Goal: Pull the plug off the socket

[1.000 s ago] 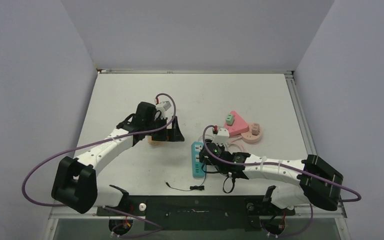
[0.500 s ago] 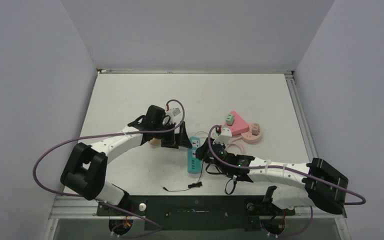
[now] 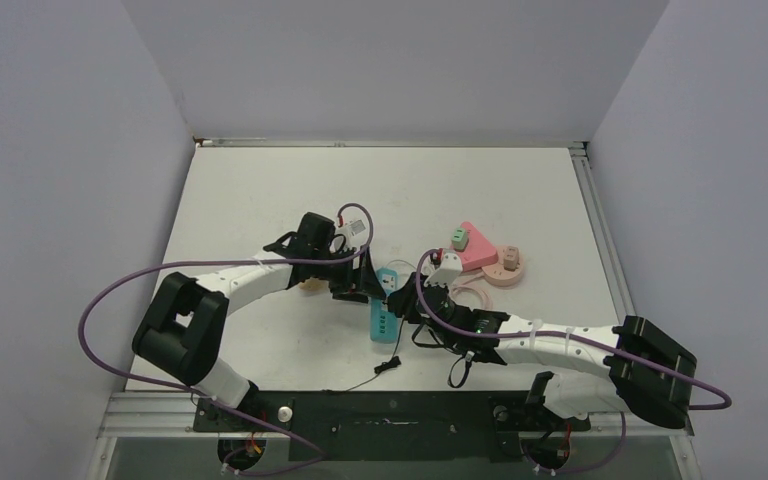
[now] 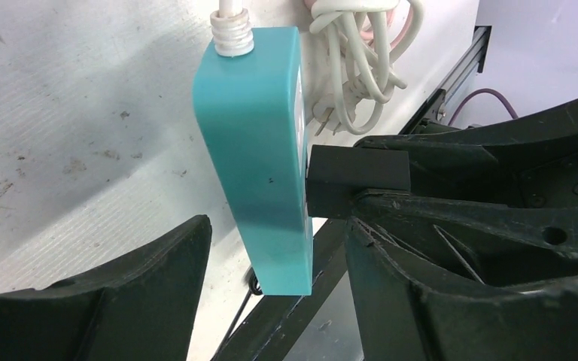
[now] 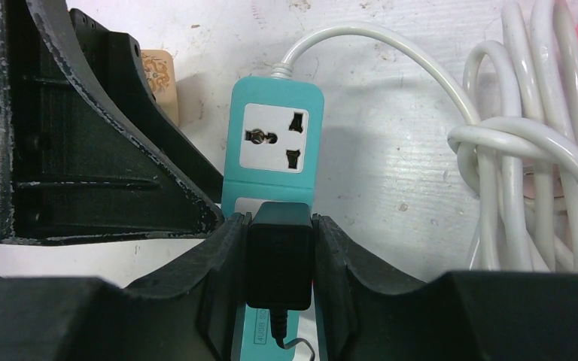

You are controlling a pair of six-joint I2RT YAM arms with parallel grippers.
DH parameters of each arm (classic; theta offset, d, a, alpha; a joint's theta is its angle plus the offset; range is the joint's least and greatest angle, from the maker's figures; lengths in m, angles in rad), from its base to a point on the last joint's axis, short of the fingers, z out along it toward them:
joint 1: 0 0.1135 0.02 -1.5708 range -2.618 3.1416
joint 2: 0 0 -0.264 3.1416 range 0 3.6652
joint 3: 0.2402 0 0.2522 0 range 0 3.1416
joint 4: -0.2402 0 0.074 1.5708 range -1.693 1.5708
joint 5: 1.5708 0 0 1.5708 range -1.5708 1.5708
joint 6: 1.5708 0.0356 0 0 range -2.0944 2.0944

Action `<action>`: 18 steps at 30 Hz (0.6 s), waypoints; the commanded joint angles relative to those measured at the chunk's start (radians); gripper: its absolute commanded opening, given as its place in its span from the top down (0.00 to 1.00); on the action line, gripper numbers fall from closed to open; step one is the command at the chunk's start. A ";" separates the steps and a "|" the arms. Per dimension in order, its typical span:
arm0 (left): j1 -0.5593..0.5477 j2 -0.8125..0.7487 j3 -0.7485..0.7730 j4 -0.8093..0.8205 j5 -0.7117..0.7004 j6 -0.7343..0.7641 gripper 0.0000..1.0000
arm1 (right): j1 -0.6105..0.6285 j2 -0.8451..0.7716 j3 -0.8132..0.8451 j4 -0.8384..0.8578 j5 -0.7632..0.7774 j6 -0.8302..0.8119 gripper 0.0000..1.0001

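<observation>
The teal socket strip [image 3: 384, 318] lies mid-table with its white lead at the far end. A black plug [image 5: 278, 259] sits in its lower socket, and my right gripper [image 5: 278, 256] is shut on the plug's two sides. The strip's upper socket [image 5: 275, 138] is bare. In the left wrist view the strip [image 4: 260, 173] stands between my left gripper's [image 4: 278, 226] fingers. A gap shows on each side, so the jaws stand open astride it. The plug [image 4: 357, 180] juts from the strip's right face there. From above, my left gripper [image 3: 368, 285] and right gripper [image 3: 408, 305] meet at the strip.
A coiled white cable [image 5: 527, 165] lies right of the strip. Pink pieces [image 3: 475, 247] and a round pink piece [image 3: 508, 265] sit behind it. A small wooden block [image 5: 158, 75] lies under the left arm. The plug's thin black lead [image 3: 385, 367] trails toward the near edge.
My left arm has swung right to the strip and its jaws have narrowed around it. The strip has shifted a little left and turned. The right gripper has kept its hold on the plug.
</observation>
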 commanded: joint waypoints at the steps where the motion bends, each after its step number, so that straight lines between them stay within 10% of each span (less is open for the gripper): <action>1: -0.003 0.024 0.000 0.063 0.048 -0.020 0.40 | -0.001 -0.031 0.002 0.134 -0.001 -0.022 0.95; 18: -0.004 0.061 -0.006 0.096 0.084 -0.050 0.57 | 0.004 -0.032 -0.009 0.173 -0.010 -0.039 0.95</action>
